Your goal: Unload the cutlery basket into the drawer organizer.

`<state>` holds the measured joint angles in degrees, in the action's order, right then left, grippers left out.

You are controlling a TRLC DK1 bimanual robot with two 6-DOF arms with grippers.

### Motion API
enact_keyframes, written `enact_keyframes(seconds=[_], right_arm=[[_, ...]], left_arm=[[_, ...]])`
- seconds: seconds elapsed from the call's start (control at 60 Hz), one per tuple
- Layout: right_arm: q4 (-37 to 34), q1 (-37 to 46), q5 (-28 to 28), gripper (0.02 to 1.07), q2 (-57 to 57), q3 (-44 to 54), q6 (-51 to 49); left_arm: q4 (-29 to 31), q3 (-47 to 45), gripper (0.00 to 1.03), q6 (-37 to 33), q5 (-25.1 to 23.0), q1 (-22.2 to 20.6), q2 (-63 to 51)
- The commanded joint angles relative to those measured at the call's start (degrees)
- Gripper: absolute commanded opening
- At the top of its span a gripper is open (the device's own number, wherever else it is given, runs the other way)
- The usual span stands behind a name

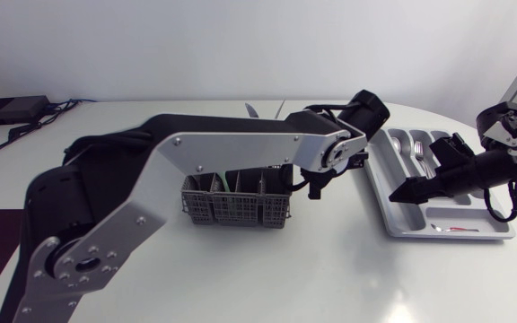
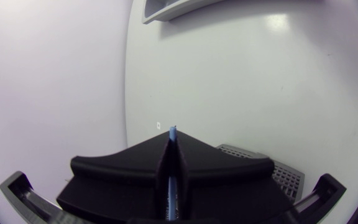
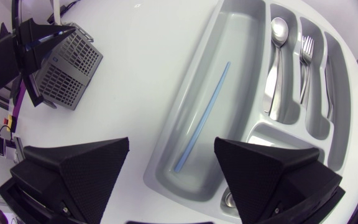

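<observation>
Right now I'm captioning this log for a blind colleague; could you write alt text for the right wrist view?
The right tool hangs open over a grey organizer whose long compartment holds a blue straw; spoons and forks lie in its narrower slots. Farther off, the left tool, shut on a second straw, is by the basket.

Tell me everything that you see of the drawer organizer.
The drawer organizer is a light grey tray, plastic by its look, lying flat on the white table at my right. It has one wide long compartment, narrower ones beside it and a small one across the end. A thin blue stick lies in the wide one; a spoon and a fork lie in two narrow ones. My right gripper hangs open above it.
</observation>
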<state>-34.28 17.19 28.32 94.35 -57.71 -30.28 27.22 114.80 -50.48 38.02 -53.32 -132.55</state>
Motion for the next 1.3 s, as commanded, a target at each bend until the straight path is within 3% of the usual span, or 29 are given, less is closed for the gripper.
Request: enact_keyframes(seconds=[0.0,0.567,0.75,0.9,1.167,1.283], right_arm=[[0.09,-0.49,0.07,1.01,-1.27,1.46,-0.74],[-0.17,-0.84,0.07,1.01,-2.68,1.99,-0.83],[0.09,-0.93,0.34,1.01,-3.38,2.25,-1.01],[0.36,-1.02,2.36,1.01,-6.98,3.22,-1.27],[-0.35,-1.02,9.3,1.01,-14.63,5.15,-2.24],[-0.79,-1.02,12.73,1.01,-18.23,5.77,-2.5]], left_arm=[[-0.24,1.83,0.03,-2.43,0.56,-0.03,2.82],[-1.12,7.54,0.03,-7.79,0.92,-0.47,6.08],[-4.72,7.54,0.03,-6.91,0.83,-0.91,8.71],[-10.0,5.52,0.03,-3.75,-1.63,-1.08,13.55],[-8.77,1.65,0.03,10.75,-10.16,-0.64,21.02],[-6.13,0.16,0.03,18.75,-16.49,-0.03,24.27]])
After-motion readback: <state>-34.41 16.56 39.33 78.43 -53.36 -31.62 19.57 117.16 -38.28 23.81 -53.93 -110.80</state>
